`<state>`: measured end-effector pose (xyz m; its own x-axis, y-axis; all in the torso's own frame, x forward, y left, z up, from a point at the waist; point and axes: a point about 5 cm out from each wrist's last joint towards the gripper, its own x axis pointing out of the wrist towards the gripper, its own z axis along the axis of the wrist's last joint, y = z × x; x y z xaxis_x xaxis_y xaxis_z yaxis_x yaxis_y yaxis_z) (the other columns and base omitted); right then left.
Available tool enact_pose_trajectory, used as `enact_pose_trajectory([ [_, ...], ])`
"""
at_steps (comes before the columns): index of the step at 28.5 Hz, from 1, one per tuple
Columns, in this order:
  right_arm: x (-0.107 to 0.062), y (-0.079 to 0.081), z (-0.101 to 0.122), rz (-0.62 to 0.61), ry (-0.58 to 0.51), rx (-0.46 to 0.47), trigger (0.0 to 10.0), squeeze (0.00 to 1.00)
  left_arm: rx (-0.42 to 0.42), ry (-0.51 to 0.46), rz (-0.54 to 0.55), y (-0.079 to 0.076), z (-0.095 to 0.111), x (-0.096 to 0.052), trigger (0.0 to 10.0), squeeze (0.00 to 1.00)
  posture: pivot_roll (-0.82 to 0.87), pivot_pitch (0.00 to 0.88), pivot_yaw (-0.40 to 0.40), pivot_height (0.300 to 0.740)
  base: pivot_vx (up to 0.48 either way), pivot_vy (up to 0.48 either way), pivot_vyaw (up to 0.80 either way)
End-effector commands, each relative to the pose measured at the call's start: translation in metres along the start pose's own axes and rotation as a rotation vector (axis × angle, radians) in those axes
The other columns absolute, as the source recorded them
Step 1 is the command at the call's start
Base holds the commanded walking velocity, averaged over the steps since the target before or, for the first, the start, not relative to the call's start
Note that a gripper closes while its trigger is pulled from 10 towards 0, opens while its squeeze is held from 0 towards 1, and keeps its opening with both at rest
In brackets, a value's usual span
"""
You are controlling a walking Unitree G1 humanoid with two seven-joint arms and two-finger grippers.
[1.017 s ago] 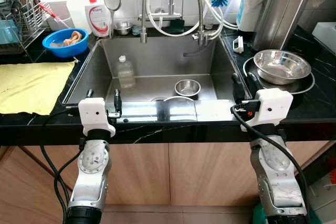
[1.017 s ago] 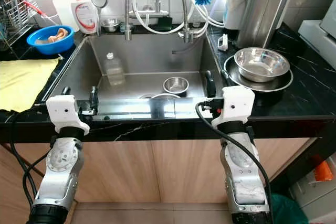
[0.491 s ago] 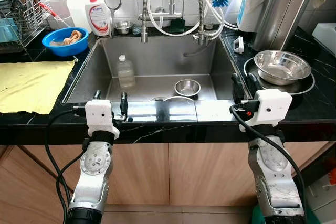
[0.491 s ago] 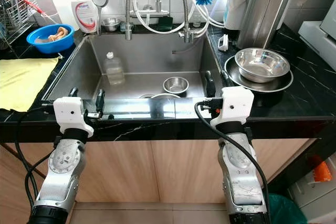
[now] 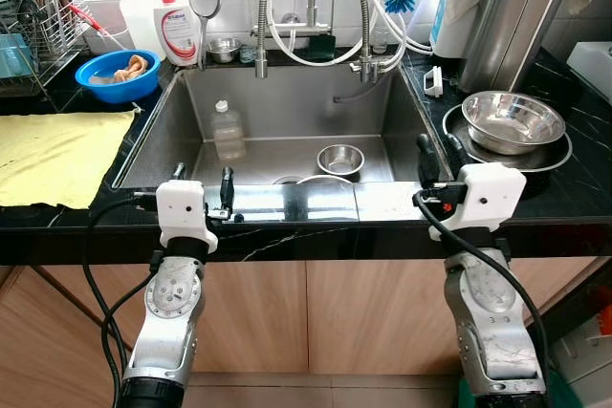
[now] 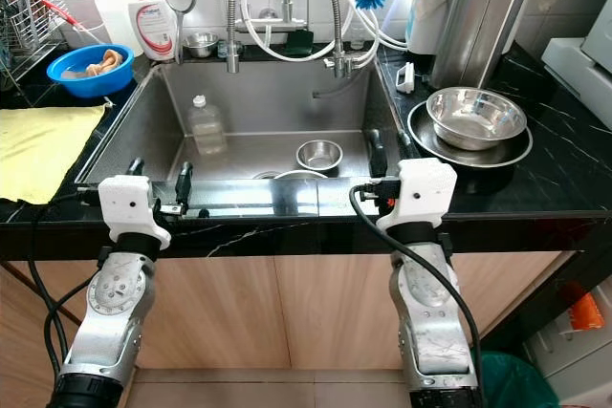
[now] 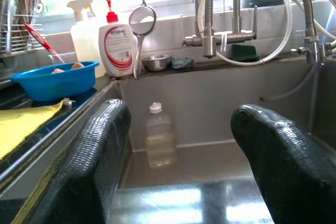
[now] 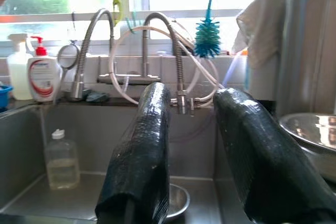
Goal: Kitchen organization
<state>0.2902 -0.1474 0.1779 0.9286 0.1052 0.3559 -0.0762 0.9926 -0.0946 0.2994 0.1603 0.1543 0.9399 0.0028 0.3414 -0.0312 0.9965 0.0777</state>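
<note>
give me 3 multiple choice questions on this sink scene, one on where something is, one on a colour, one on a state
1. Where does the clear plastic bottle stand?
A. inside the sink
B. on the yellow cloth
C. in the dish rack

2. What colour is the bowl on the counter left of the sink?
A. red
B. blue
C. white

3. How are the left gripper fingers set?
A. shut on a bottle
B. shut on nothing
C. open, holding nothing

Answers:
1. A, the bottle stands upright on the sink floor by its back left wall.
2. B, its rim and walls are bright blue.
3. C, the left wrist view shows a wide bare gap between the two black fingers.
</note>
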Motion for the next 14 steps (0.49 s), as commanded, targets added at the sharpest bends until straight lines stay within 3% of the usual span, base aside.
enact_pose_trajectory([
  [1,0.0017,0.0037,0.0022,0.01,-0.009,-0.003,10.0,0.0,0.012,-0.04,0.003,0.0037,0.009,0.0042,10.0,0.0,-0.1,0.0,0.066,0.74,0.255,0.0,0.0],
  [14,0.0003,0.0086,0.0065,0.056,-0.017,-0.03,10.0,0.0,0.004,-0.049,-0.01,-0.0008,0.0109,0.0081,10.0,0.0,-0.11,0.0,0.066,0.74,0.275,0.0,0.0],
])
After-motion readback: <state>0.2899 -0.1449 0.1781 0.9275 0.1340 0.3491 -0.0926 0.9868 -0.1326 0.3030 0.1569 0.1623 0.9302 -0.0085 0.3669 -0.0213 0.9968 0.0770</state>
